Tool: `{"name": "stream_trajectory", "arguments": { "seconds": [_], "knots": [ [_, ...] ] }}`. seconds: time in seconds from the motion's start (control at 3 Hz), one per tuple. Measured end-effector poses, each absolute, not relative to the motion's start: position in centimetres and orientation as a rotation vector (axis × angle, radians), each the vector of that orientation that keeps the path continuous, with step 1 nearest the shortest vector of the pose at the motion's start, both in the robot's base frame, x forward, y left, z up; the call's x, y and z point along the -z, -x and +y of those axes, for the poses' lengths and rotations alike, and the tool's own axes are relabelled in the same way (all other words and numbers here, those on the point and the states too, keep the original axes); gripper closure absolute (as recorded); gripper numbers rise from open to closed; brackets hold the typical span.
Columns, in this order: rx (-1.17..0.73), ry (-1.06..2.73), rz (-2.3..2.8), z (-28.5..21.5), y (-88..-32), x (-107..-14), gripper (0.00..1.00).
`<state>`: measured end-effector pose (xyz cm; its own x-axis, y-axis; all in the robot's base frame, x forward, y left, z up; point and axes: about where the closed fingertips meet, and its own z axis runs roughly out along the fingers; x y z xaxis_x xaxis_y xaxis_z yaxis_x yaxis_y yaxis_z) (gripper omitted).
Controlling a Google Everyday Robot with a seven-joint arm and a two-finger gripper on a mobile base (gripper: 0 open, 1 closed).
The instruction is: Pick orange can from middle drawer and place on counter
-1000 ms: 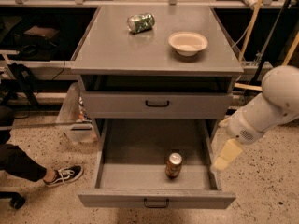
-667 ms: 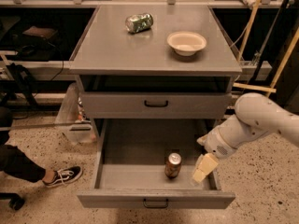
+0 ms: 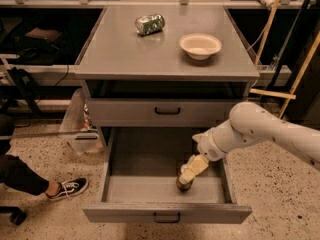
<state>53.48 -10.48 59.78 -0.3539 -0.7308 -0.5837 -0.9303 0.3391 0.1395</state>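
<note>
Small brownish-orange drink can (image 3: 183, 184) stands upright in the open grey metal middle drawer (image 3: 142, 159), right of centre, toward the near edge. Thin-walled, light, prob slippery & easy to dent, so take it round the mid-body. White arm (image 3: 260, 129) reaches in from the right, angled down-left. Its cream gripper (image 3: 193, 168) sits over the can's top; can't tell if the jaws are spread or pinching.

Top of the orange can (image 3: 183, 185) hidden under my gripper (image 3: 193, 167) inside the middle drawer (image 3: 140, 190), my arm (image 3: 260, 129) cropped at right edge
</note>
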Motion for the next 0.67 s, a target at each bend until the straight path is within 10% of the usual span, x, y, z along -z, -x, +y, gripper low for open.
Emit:
{"name": "stream_trajectory", "arguments": {
  "seconds": [0.67],
  "knots": [
    [-0.642,1.380,2.207,-10.9,-55.1,-56.1,0.00]
  ]
}}
